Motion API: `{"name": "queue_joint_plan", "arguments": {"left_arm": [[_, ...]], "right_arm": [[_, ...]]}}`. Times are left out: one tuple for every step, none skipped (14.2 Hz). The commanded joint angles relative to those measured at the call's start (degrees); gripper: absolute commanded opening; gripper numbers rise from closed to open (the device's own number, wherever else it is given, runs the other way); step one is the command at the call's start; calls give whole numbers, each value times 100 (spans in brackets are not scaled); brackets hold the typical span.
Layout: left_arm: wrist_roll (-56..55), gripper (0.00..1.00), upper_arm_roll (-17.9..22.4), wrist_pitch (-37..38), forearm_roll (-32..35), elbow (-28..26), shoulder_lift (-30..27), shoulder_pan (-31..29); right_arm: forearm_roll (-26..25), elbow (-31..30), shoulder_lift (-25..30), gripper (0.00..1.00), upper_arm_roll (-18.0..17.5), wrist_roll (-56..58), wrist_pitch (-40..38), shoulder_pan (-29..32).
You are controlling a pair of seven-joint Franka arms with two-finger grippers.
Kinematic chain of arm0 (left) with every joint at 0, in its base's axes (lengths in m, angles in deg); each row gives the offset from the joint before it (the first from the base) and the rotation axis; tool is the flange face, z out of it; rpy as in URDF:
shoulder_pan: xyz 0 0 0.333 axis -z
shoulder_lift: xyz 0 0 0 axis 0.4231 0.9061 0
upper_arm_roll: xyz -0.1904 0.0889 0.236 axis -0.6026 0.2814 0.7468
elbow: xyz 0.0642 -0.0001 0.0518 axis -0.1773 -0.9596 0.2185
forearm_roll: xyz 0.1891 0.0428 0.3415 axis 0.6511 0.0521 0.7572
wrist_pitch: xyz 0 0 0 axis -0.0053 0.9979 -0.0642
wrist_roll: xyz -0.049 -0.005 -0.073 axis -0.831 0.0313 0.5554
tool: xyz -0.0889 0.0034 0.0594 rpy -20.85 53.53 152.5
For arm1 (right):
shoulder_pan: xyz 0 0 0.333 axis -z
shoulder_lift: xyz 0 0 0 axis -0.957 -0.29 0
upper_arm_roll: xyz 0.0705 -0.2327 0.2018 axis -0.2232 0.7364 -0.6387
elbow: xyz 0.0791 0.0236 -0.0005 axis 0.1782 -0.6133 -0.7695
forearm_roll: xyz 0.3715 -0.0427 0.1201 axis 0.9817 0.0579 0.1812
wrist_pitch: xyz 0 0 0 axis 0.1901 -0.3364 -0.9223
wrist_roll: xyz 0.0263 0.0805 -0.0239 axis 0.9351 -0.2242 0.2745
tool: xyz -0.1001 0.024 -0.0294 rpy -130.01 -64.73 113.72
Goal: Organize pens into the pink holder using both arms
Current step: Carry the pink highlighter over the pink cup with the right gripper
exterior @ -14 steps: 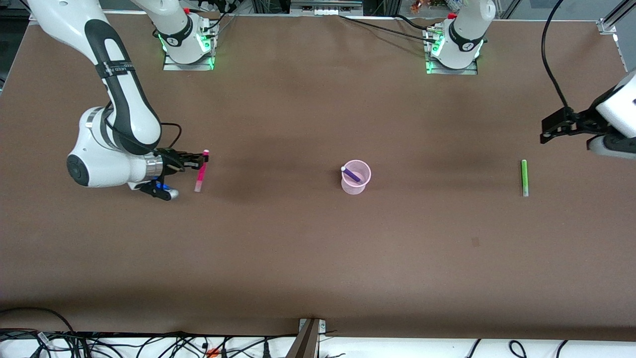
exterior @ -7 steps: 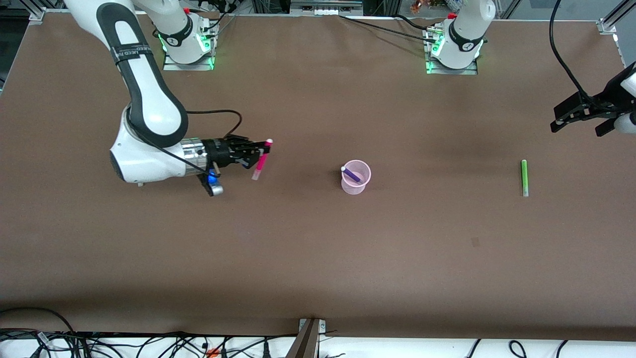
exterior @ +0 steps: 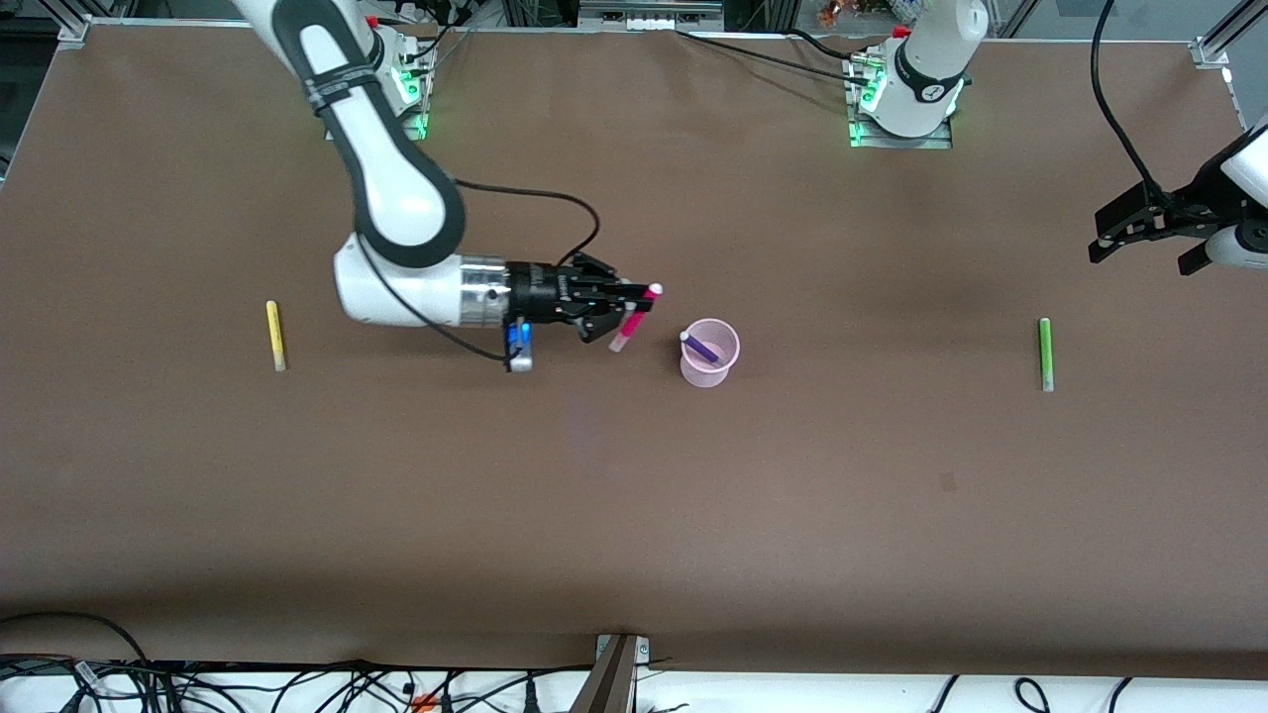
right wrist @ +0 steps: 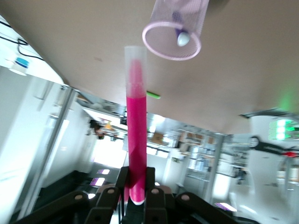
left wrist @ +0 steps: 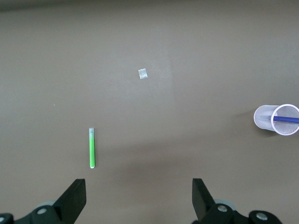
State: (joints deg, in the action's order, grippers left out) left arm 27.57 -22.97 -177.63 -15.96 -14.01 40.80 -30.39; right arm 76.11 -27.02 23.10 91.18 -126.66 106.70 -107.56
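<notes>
My right gripper [exterior: 640, 309] is shut on the magenta-pink pen [exterior: 632, 319] and holds it in the air just beside the pink holder [exterior: 709, 354], toward the right arm's end. In the right wrist view the pen [right wrist: 136, 121] stands up from my fingers [right wrist: 122, 183] with the holder [right wrist: 174, 29] ahead. The dark purple pen [exterior: 702, 347] leans inside the holder. The green pen [exterior: 1044, 354] lies on the table toward the left arm's end; my left gripper [exterior: 1149, 230] is open, high above that end, with the green pen [left wrist: 92, 148] below it. The yellow pen [exterior: 274, 335] lies toward the right arm's end.
A small pale patch [left wrist: 143, 73] marks the brown table [exterior: 634, 495]. Cables run along the table's edge nearest the camera [exterior: 297, 683].
My right arm has carried the magenta-pink pen from the right arm's end to beside the holder, uncovering the yellow pen. My left gripper has shifted slightly.
</notes>
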Motion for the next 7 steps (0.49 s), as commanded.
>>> {"name": "queue_joint_plan", "arguments": {"left_arm": [[152, 100, 18, 50, -93, 20, 1, -9], [152, 100, 18, 67, -93, 20, -7, -9], [152, 100, 18, 94, -93, 20, 1, -18], [161, 100, 18, 94, -93, 20, 1, -18], [161, 100, 18, 94, -93, 20, 1, -18], [161, 100, 10, 94, -93, 20, 1, -18], [161, 100, 10, 94, -93, 20, 1, -18]], "right_arm": [[875, 458, -284, 0, 60, -137, 816, -651], [1156, 572, -416, 0, 60, -129, 1071, -775], [1524, 704, -574, 0, 60, -111, 1291, -933], [1919, 914, -732, 0, 60, -68, 1485, -1126], [2210, 1064, -890, 0, 68, -15, 1574, -1215], [2335, 1074, -987, 0, 68, 90, 1584, -1268], [2467, 1074, -1067, 0, 60, 204, 1584, -1278]]}}
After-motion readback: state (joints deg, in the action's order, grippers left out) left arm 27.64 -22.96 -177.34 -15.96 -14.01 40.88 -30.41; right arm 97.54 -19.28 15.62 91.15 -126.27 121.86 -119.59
